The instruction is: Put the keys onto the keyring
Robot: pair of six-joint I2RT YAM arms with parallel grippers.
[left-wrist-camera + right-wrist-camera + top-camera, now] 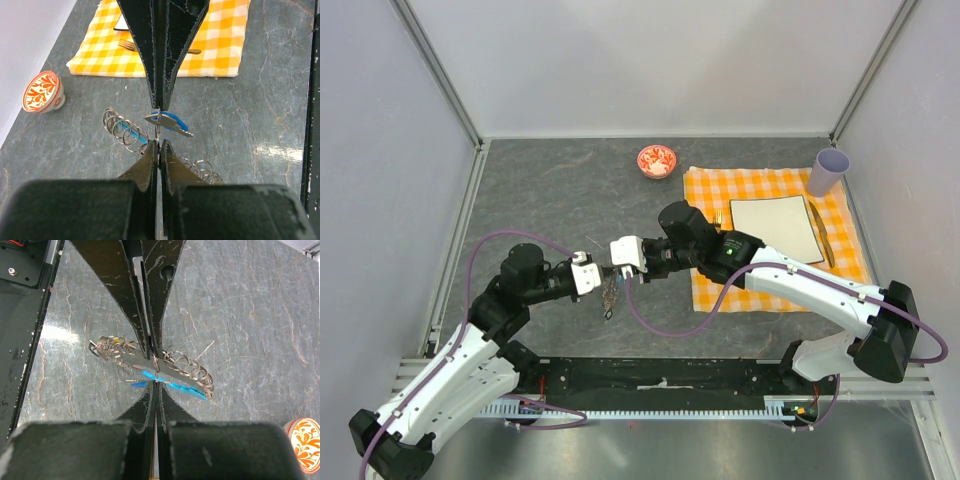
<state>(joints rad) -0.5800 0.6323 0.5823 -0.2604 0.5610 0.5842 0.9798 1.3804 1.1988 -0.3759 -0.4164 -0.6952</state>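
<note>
The left hand (159, 147) and the right hand (156, 384) are brought tip to tip above the middle of a grey stone-patterned counter (260, 100). Both hands are clenched, each pair of fingers pressed flat together.

A thin wire of the keyring (122, 131) is pinched at the tips of the left hand. From this grip the ring's silvery coils are spread out to both sides, well above the counter. A blue-headed key (169, 121) is gripped at the tips of the right hand, directly in front of the left hand's fingertips and almost touching them.

In the right wrist view, a bunch of the ring's coils is seen to the left of the right hand's fingertips, tangled together. A light-blue strip (192, 390) is seen just to their right, under the coils.

Beyond the left hand and to its left, a small red-and-white bowl (42, 91) is stood on the counter. Farther ahead of that hand, a yellow checked cloth (220, 45) is laid out, and a fork (129, 45) is rested on it.
</note>
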